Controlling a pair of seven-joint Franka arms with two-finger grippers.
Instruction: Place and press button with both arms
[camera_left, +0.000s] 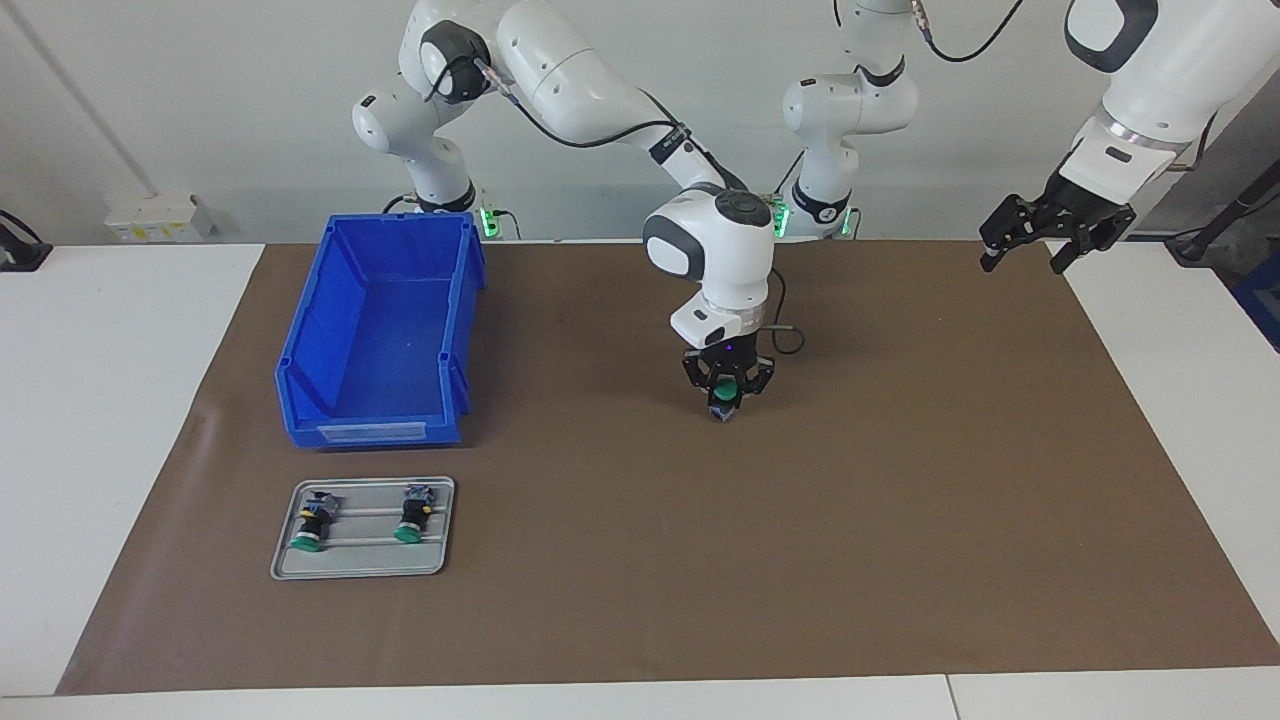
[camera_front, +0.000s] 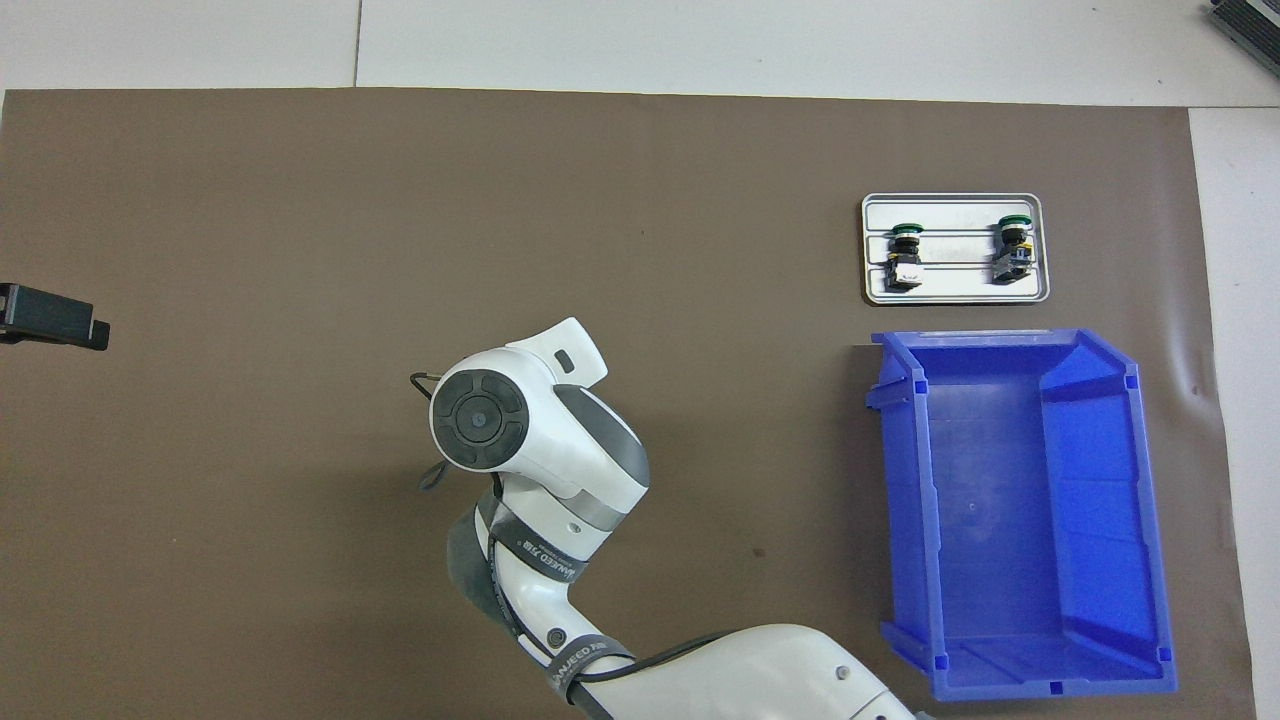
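My right gripper is over the middle of the brown mat, pointing straight down, shut on a button. The button stands upright, green cap up, its base at or just above the mat; I cannot tell if it touches. In the overhead view the right arm's wrist hides both gripper and button. My left gripper hangs open and empty over the mat's edge at the left arm's end, and waits there; it shows at the overhead view's edge.
A grey tray holds two more green-capped buttons, lying on their sides, toward the right arm's end. An empty blue bin stands next to the tray, nearer to the robots.
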